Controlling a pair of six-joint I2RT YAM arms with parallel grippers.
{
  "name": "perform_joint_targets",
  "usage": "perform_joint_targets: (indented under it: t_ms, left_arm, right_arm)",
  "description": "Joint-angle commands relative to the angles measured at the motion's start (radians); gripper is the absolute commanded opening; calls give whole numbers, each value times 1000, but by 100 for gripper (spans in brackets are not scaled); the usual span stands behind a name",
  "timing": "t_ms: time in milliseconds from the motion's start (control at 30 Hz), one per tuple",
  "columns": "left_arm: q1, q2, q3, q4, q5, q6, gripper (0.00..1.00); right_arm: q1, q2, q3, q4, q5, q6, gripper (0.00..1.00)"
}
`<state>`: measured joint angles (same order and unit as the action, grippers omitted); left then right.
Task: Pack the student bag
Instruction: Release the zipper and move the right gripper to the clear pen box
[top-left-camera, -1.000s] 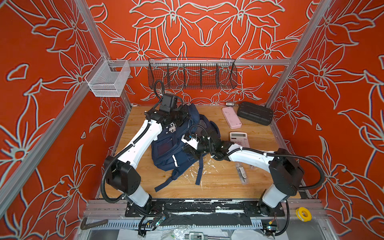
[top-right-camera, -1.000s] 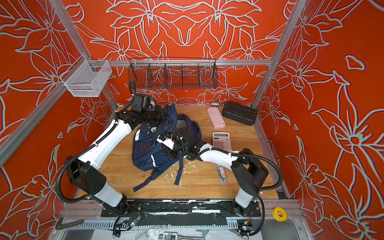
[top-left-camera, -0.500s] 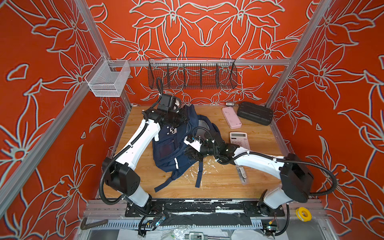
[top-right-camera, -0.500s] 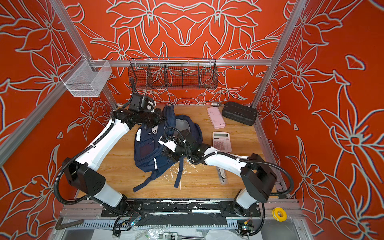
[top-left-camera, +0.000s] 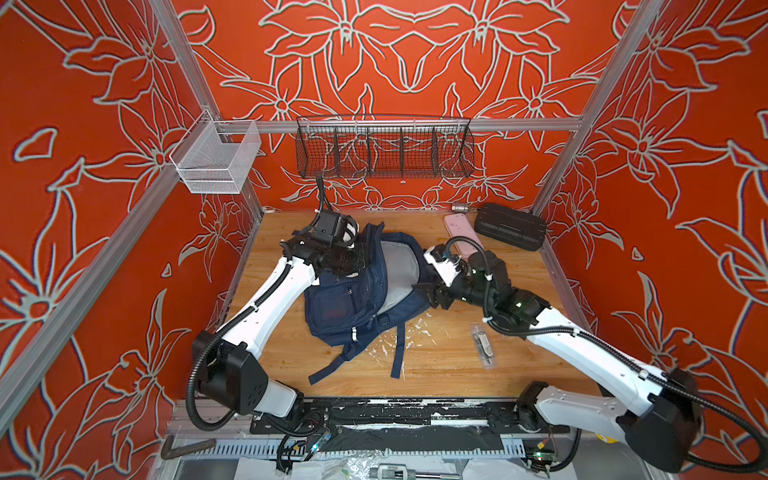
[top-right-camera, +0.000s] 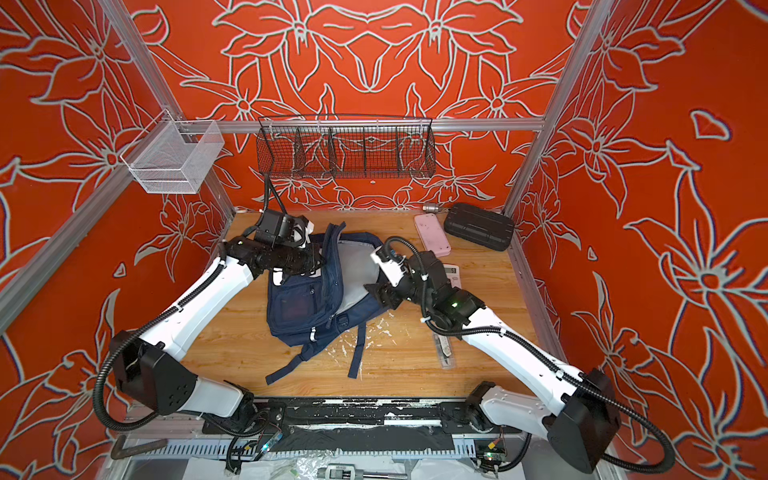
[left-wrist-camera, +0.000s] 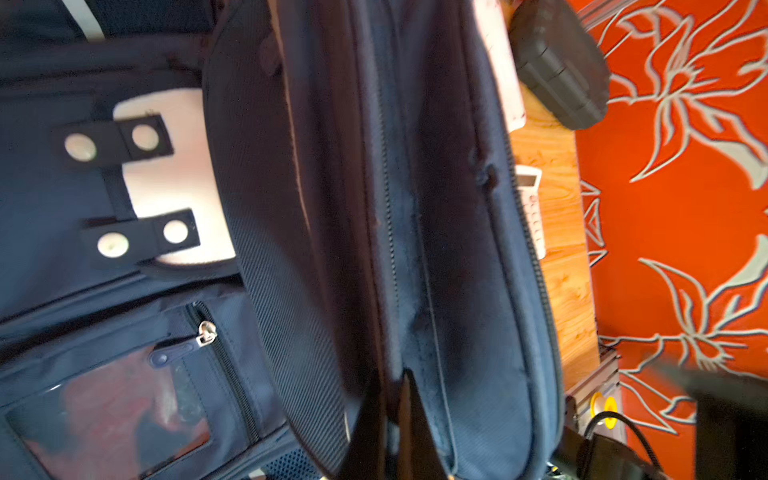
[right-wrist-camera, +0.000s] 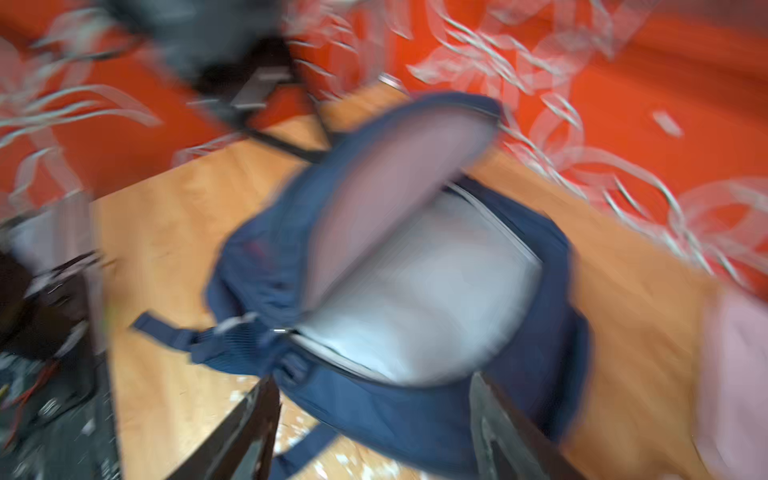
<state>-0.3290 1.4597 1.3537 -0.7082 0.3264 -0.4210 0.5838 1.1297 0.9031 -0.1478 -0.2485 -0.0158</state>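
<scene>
Clenched shut, my left gripper (top-left-camera: 357, 266) grips the upper edge of the student bag (top-left-camera: 345, 307), a large navy blue fabric backpack, and holds its front panel lifted. The main compartment gapes and shows pale grey lining. In the left wrist view my dark fingertips (left-wrist-camera: 368, 436) meet on the zip edge.

The bag lies on the light wooden table (top-left-camera: 436, 365), left of the middle, with its navy straps trailing toward the near edge. My right gripper (top-left-camera: 432, 296) sits just beside the bag's right edge with its jaws spread and nothing between them; I cannot tell whether it touches the fabric.

At the far right lie a flat pink case (top-left-camera: 459, 232) and a black ribbed hard case (top-left-camera: 509, 226). A white calculator (top-right-camera: 452, 274) shows partly behind my right arm.
</scene>
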Motion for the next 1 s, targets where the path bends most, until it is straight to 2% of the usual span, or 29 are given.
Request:
perform_joint_targets:
  t_ms: [0, 133, 167, 200, 267, 300, 500, 700, 967]
  left_arm:
    - [-37, -4, -66, 15, -14, 17, 0]
    - [-71, 26, -84, 26, -33, 24, 0]
    - [-74, 36, -75, 20, -29, 23, 7]
    - [-74, 45, -56, 3, -28, 20, 21]
    - [-79, 55, -7, -30, -34, 24, 41]
    - [-85, 52, 15, -40, -54, 24, 48]
    - [-97, 7, 77, -29, -82, 32, 68]
    - [-149, 23, 119, -4, -156, 42, 77]
    - [-179, 79, 194, -16, -179, 68, 79]
  right_arm:
    - [-104, -3, -9, -83, 22, 133, 74]
    - [-158, 71, 62, -188, 81, 162, 71]
    - [-171, 96, 83, -224, 113, 169, 71]
    - [-180, 119, 98, -256, 147, 172, 72]
    - [-200, 150, 109, -288, 149, 175, 74]
    - [-210, 159, 109, -296, 147, 187, 75]
    - [-243, 170, 101, -376, 180, 256, 81]
    - [-295, 209, 33, -448, 177, 311, 85]
    - [-303, 275, -16, -476, 171, 351, 89]
